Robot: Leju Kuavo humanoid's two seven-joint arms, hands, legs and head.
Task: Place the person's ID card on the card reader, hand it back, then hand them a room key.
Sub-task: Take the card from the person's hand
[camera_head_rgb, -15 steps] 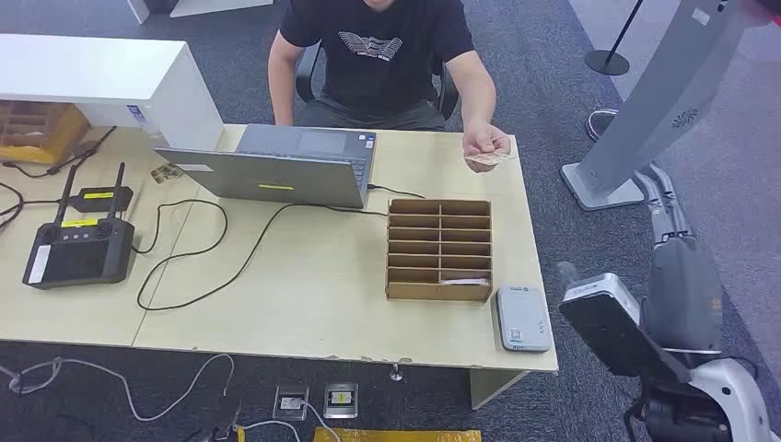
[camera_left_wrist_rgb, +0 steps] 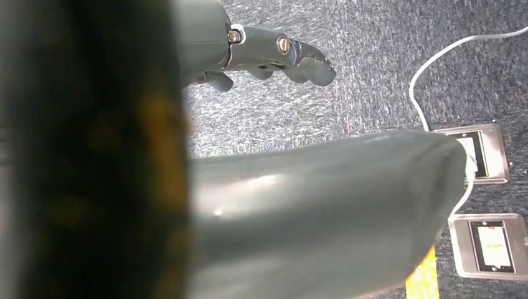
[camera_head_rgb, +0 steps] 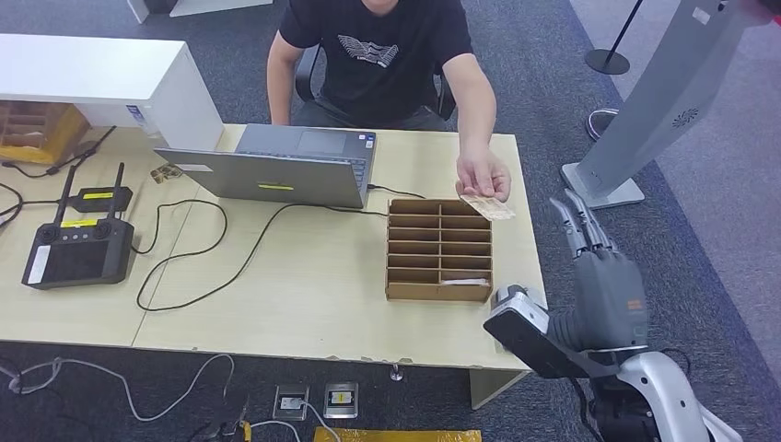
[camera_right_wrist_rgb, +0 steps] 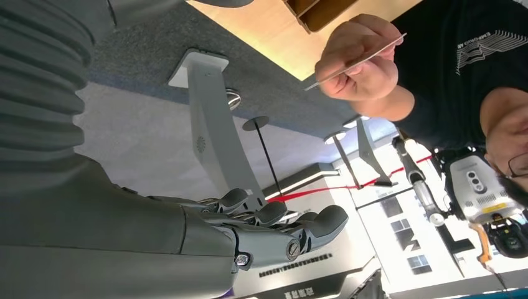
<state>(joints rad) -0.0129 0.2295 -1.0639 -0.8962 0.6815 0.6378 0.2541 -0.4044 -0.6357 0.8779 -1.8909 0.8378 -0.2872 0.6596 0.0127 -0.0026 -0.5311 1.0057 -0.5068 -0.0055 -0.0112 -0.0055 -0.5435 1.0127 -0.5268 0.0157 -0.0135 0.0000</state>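
You are looking down at a pale wooden desk [camera_head_rgb: 304, 295] standing on dark grey carpet [camera_head_rgb: 553, 101]. A person in a black T-shirt [camera_head_rgb: 378, 51] sits at its far side and reaches one hand [camera_head_rgb: 482, 175] out over the right end of the desk, holding the ID card [camera_head_rgb: 488, 206] flat just above the far right corner of the wooden slotted organiser [camera_head_rgb: 439, 250]. In your right wrist view the same card [camera_right_wrist_rgb: 355, 61] is pinched edge-on in the person's fingers.

Your right hand [camera_head_rgb: 594, 267] is raised just off the right edge of the desk, near the card but apart from it, fingers straight and spread, holding nothing. The white card reader [camera_head_rgb: 508, 296] lies at the desk's near right corner, mostly hidden behind your right forearm. Your left hand [camera_left_wrist_rgb: 274, 59] hangs over the carpet with its fingers loosely curled and nothing in them; you cannot tell more of its state from that view.

On the desk you also have an open grey laptop [camera_head_rgb: 276, 166], a black cable [camera_head_rgb: 198, 253] trailing from it, and a black remote controller with two antennas [camera_head_rgb: 78, 249] at the left. A white cabinet [camera_head_rgb: 101, 78] stands at the far left, metal floor sockets [camera_head_rgb: 318, 401] sit below the near edge, and a white kiosk stand [camera_head_rgb: 663, 101] rises to the right.
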